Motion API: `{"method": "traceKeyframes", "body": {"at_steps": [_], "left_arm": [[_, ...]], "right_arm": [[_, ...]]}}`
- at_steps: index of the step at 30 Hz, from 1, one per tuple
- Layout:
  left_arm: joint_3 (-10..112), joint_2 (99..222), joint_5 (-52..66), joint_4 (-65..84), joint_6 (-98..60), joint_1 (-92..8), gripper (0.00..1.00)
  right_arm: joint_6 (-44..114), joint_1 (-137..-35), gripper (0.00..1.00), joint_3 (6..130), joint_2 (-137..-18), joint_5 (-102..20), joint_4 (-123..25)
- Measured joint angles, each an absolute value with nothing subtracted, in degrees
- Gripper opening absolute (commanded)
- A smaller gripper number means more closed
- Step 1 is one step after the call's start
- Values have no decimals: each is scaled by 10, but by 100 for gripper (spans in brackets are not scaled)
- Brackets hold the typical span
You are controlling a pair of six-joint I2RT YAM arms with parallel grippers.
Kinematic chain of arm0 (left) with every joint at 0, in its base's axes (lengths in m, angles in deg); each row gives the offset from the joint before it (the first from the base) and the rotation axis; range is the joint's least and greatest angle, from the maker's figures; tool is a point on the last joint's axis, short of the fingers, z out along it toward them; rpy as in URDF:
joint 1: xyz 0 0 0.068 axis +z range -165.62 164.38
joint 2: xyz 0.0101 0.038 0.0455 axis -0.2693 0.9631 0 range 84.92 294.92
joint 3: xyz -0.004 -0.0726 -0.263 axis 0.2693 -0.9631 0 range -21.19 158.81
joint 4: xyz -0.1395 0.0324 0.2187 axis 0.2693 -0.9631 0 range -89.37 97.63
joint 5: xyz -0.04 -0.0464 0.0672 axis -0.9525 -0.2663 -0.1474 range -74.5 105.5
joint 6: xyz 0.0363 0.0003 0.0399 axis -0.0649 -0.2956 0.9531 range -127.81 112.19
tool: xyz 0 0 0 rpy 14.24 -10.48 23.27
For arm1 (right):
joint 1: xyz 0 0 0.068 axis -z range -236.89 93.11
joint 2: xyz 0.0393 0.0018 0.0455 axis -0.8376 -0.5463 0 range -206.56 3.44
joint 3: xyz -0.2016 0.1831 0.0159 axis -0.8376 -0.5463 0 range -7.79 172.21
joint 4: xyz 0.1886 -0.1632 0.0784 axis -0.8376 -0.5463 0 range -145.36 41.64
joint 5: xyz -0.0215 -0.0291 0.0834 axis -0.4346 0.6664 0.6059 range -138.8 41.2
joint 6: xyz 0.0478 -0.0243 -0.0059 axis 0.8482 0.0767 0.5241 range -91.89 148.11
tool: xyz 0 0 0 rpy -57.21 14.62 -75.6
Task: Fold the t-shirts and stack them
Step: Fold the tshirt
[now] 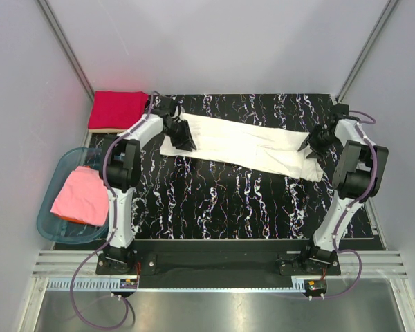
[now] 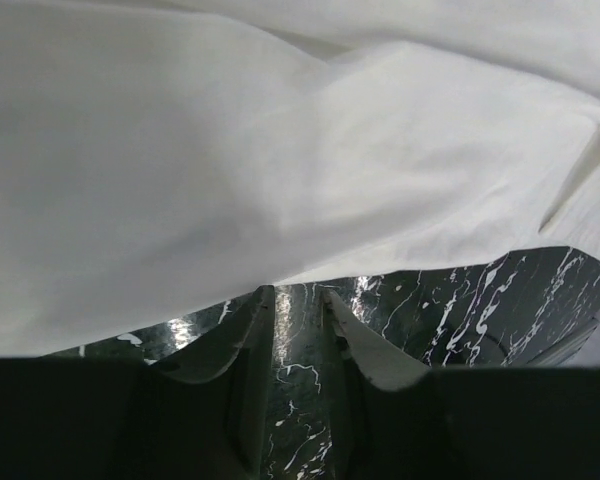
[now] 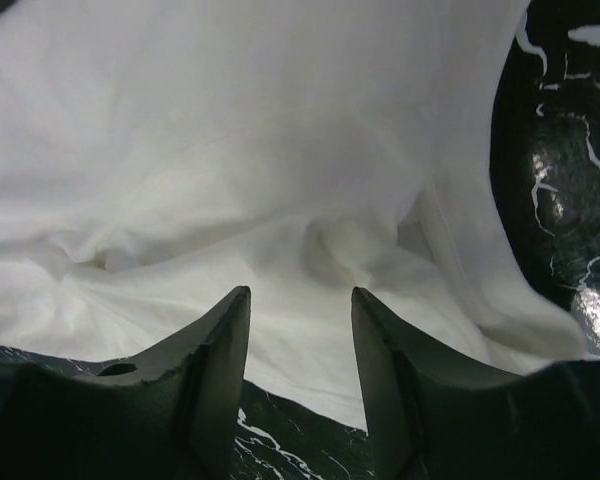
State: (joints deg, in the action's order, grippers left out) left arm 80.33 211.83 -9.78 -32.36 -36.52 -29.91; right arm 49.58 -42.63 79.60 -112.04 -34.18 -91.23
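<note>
1. The table [image 1: 235,207] has bare marble on the near side, between the cloth and the arm bases. That looks like the best room for a fold. The far edge lies close behind the cloth.
2. The white shirt [image 1: 242,142] lies flat across the far half. Its long axis runs left to right and dips a little nearer at the right end. Each arm has one end within reach, and neither is nearer to the middle.
3. The basket [image 1: 52,232] stands off the table's left edge and holds a pink shirt [image 1: 79,197].
4. A red shirt [image 1: 116,109] lies folded at the far-left corner, well apart from the white one. It is probably the base of the stack.
5. The left gripper [image 1: 182,138] sits at the shirt's left end. In the wrist view its jaws are narrowly parted and grasp nothing, with marble showing between them. The hem lies at its fingertips [image 2: 263,297].
6. The right gripper [image 1: 310,143] hangs over the right end with its jaws spread wide and nothing pinched. Rumpled cloth lies straight ahead of it and below.
</note>
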Motion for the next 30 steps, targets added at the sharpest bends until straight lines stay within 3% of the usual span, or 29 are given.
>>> {"method": "traceKeyframes", "body": {"at_steps": [12, 21, 30], "left_arm": [[803, 2118, -105, -323, -368, -300, 27], [803, 2140, -102, -321, -373, -295, 25], [796, 2152, -99, -319, -373, -273, 23]], "right_arm": [[493, -425, 39, 833, -1159, -316, -893], [520, -406, 10, 833, -1168, -318, -878], [583, -362, 9, 836, -1214, -281, -846]]}}
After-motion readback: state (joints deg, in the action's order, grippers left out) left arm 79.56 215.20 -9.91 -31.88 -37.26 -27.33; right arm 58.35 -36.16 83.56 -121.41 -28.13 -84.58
